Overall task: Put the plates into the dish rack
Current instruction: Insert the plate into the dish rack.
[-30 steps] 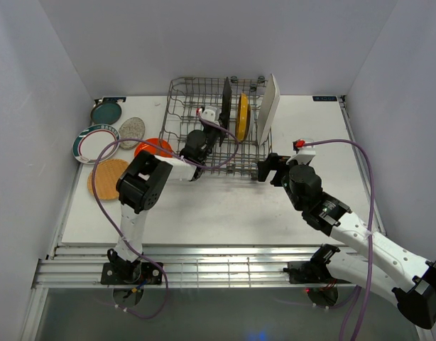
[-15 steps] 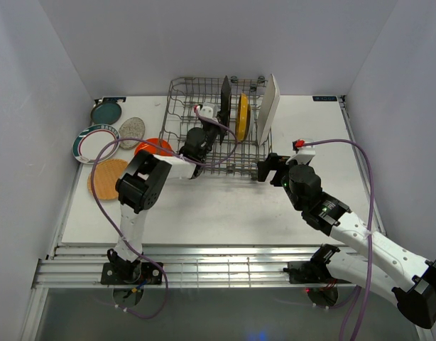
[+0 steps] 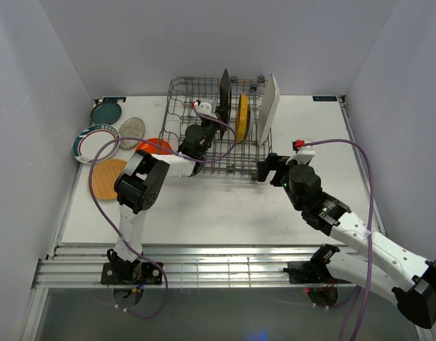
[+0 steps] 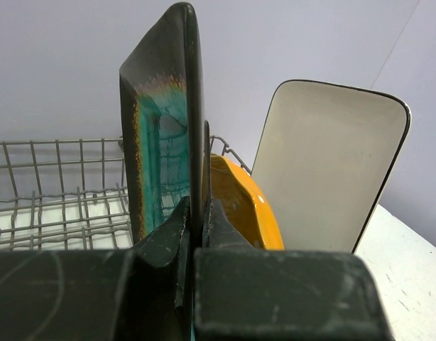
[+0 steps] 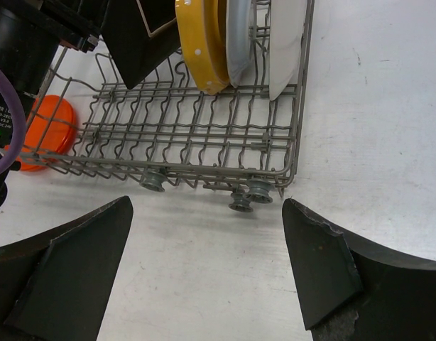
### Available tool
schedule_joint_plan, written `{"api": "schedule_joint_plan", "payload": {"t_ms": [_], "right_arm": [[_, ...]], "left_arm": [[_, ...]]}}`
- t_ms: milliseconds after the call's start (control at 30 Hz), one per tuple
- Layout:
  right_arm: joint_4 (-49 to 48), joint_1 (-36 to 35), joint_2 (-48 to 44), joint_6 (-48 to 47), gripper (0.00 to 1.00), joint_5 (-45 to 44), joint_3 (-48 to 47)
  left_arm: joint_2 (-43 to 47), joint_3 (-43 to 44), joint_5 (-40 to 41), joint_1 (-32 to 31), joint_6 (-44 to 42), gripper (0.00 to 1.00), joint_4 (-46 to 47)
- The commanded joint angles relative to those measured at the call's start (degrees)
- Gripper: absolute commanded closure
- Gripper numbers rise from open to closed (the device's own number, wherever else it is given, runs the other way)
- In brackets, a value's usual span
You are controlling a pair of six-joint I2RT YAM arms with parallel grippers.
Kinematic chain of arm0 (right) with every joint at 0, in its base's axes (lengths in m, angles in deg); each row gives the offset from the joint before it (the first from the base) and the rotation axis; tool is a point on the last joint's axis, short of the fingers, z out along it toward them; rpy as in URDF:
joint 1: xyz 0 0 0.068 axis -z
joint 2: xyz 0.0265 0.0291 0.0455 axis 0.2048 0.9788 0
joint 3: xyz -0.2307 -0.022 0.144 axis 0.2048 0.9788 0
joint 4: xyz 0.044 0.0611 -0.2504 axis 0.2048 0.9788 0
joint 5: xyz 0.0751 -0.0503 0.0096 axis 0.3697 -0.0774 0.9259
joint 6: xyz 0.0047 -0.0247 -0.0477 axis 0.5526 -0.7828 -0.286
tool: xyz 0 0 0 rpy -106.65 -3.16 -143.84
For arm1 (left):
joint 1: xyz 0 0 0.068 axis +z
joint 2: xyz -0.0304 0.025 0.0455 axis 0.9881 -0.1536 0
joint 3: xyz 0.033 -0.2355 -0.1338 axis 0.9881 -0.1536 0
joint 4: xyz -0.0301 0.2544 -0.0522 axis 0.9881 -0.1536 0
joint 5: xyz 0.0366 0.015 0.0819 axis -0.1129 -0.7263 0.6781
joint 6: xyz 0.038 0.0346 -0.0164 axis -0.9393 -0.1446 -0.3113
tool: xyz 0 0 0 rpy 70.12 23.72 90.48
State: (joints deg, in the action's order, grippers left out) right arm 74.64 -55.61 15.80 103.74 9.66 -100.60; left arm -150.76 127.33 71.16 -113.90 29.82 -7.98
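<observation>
My left gripper [image 3: 219, 119] is shut on the lower edge of the dark green-centred square plate [image 3: 224, 87] and holds it upright on edge inside the grey wire dish rack [image 3: 177, 106]. In the left wrist view the fingers [image 4: 172, 231] pinch the plate [image 4: 161, 128], with the yellow plate [image 4: 239, 206] and the white rectangle plate [image 4: 324, 163] standing behind it. A pale blue plate [image 5: 239, 35] stands between those two. My right gripper [image 3: 269, 169] is open and empty, just in front of the rack's near right corner [image 5: 292, 177].
Five plates lie on the table left of the rack: orange [image 3: 155, 147], wood-tone [image 3: 106, 177], white with teal rim [image 3: 96, 142], speckled grey [image 3: 132, 128] and teal [image 3: 106, 112]. Walls close in on three sides.
My left gripper has raised the dark square plate a little higher in the rack. The right arm has not moved.
</observation>
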Motion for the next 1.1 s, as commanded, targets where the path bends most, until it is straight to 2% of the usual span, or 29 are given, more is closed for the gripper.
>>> {"api": "schedule_joint_plan", "payload": {"t_ms": [0,533,1067], "right_arm": [[-1.35,-0.15,-0.17,0.65,0.09,-0.09,-2.60],[-1.53,-0.15,0.36,0.65,0.09,0.00,-2.60],[-1.53,-0.15,0.71,0.74,0.09,0.18,-2.69]], "left_arm": [[8.96,3.09,-1.47,0.21,-0.11,1.00,29.97],[4.03,10.82,-4.20,1.53,-1.17,1.00,27.69],[2.80,8.98,-4.72,2.32,-0.38,1.00,29.80]]}}
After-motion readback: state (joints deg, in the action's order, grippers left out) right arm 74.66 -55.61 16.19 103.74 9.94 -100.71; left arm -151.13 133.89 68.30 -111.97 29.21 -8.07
